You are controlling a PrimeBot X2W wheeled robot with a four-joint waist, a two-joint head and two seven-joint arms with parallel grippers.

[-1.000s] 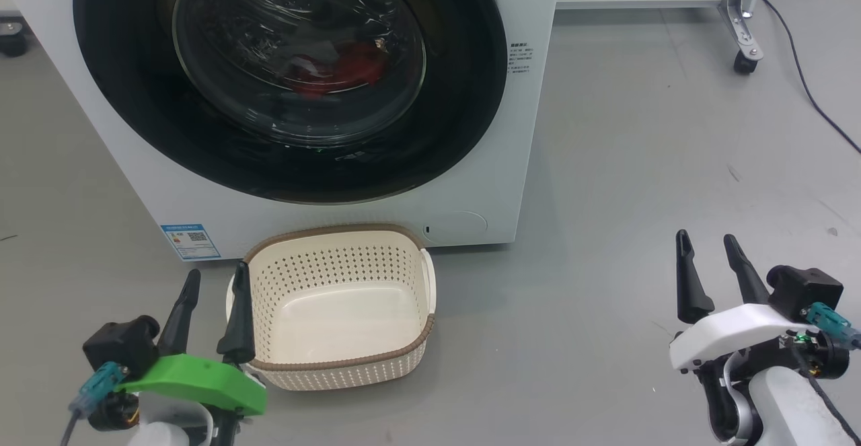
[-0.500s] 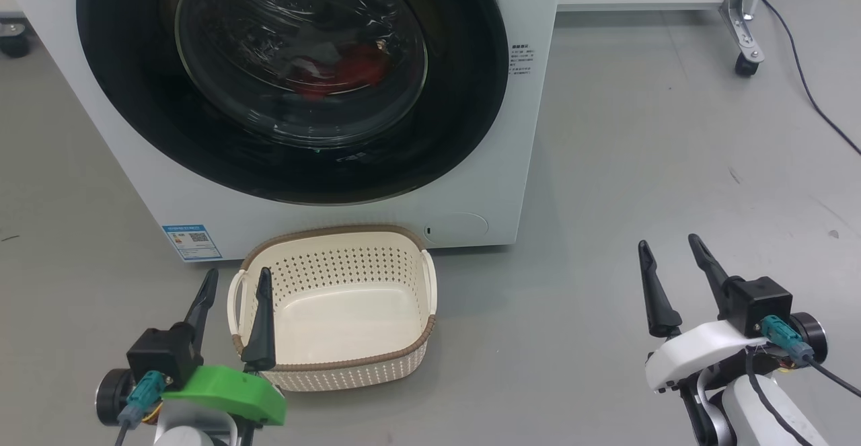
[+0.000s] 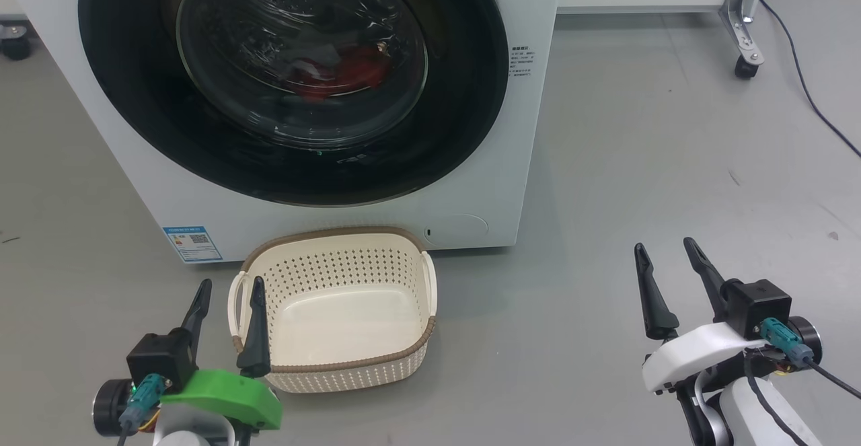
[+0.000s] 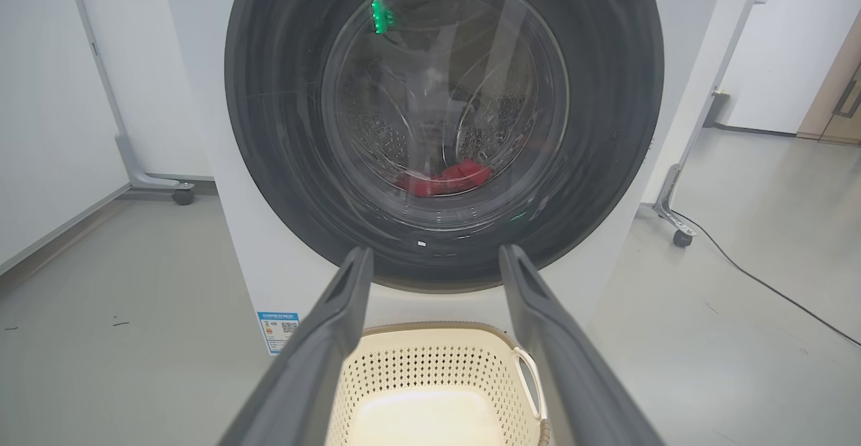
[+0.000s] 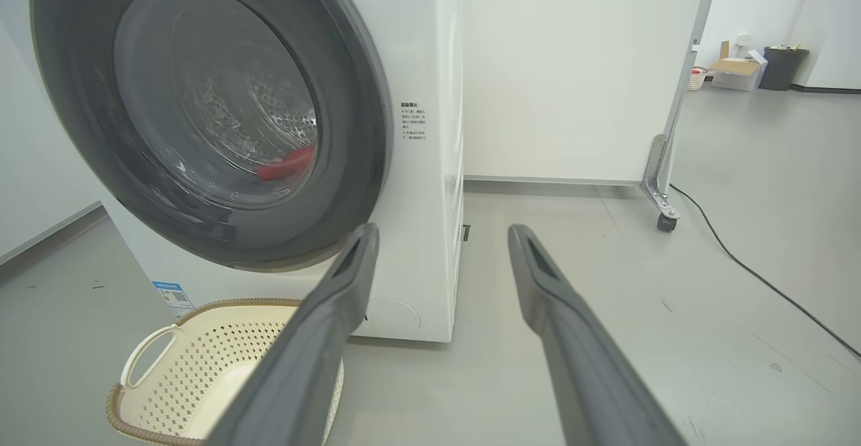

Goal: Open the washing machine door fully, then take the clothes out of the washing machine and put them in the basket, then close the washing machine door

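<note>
The white washing machine [image 3: 498, 163] stands ahead with its round black-rimmed door [image 3: 457, 116] shut flat against the front. Red clothes [image 3: 343, 72] show through the glass bowl, low in the drum, and again in the left wrist view [image 4: 447, 178] and right wrist view [image 5: 288, 162]. An empty cream basket [image 3: 336, 365] sits on the floor just before the machine. My left gripper [image 3: 230, 288] hovers open at the basket's left handle, holding nothing. My right gripper [image 3: 664, 249] hangs open over bare floor, well right of the basket.
Grey floor spreads to the right of the machine. A wheeled metal stand leg [image 3: 743, 62] and a black cable [image 3: 807, 89] lie at the far right. A white partition wall [image 5: 572, 69] stands behind; boxes and a bin [image 5: 780, 69] sit far off.
Both arms have drawn in toward the middle and lower in the head view, with wrists rolled. The left gripper shifted right along the basket's left side. Both stay open.
</note>
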